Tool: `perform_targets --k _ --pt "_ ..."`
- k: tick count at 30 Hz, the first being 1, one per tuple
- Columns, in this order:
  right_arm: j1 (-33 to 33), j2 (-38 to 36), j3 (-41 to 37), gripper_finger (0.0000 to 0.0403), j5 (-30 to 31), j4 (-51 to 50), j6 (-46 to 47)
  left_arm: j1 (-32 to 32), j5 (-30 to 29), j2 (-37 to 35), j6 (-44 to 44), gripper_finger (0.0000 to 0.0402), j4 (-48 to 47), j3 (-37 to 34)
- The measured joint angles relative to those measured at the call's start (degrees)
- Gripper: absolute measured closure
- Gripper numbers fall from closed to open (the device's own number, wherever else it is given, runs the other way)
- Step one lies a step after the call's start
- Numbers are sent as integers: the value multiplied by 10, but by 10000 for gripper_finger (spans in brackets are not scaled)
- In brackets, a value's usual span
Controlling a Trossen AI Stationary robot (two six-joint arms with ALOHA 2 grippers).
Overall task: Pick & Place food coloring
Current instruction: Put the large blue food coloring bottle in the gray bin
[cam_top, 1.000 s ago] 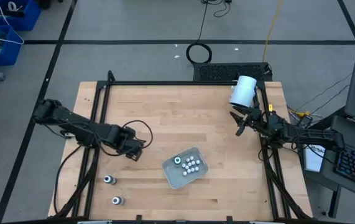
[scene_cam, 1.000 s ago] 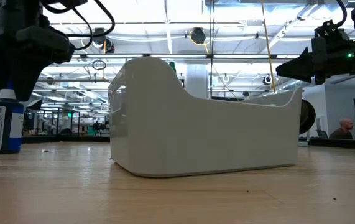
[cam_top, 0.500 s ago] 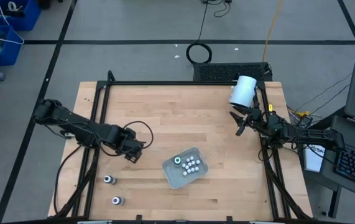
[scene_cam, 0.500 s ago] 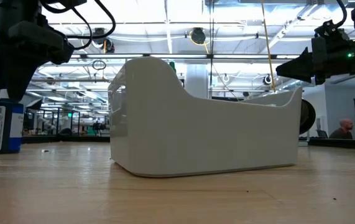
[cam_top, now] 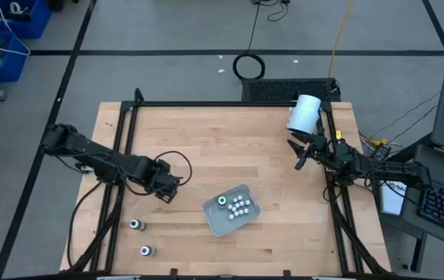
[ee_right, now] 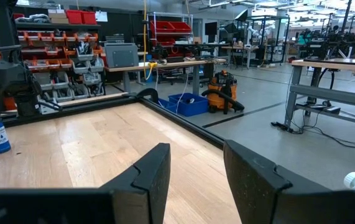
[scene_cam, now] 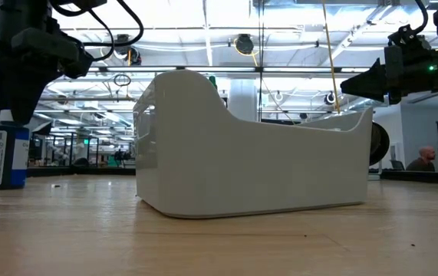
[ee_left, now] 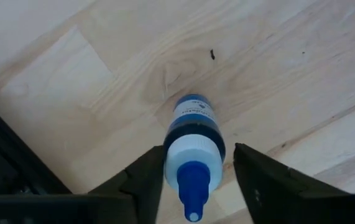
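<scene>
Left hand (ee_left: 193,180) spread around a blue food coloring bottle (ee_left: 193,146), left of the tray (cam_top: 216,220).

Its fingers are not touching the bottle, whose base is hidden. Small bottles (cam_top: 239,204) sit inside the tray; two more (cam_top: 141,238) stand beyond. Right hand (cam_top: 299,154) waits released, far right.

Item: pale wooden table (cam_top: 229,148), plank-topped, with a dark metal frame (cam_top: 206,103) along its far and side edges.

Resting directly on it, as we count them:
- one grey-white plastic tray (cam_top: 232,209), near the front centre, holding a cluster of small whitish bottles (cam_top: 239,204);
- two small bottles (cam_top: 136,225) (cam_top: 147,250) standing apart at the front left corner;
- one blue-bodied bottle (ee_left: 194,140) upright on the boards left of centre;
- a white cylinder (cam_top: 304,113) at the far right edge, though we cannot tell whether it touches the wood.
</scene>
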Motion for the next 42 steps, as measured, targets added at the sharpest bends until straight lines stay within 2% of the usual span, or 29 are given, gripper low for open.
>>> perform_targets --k 5,12,17,24,27,30,37,42 --pt "0 0 0 261 0 0 0 0 2 0 -3 277 3 0" --pt "0 0 0 261 0 0 0 0 2 0 4 280 5 4" --pt "0 0 0 261 0 0 0 -2 -27 0 32 280 5 57" --pt "0 0 0 261 0 0 0 -16 -111 7 99 280 5 203" --pt "0 0 0 261 0 0 0 -16 -122 31 147 280 -1 272" --pt "0 0 0 261 0 0 0 -14 -114 77 200 280 -11 350" --pt "0 0 0 261 0 0 0 -11 -87 235 327 280 -116 549" --pt "0 0 0 261 0 0 0 -23 -77 335 403 280 -122 612"
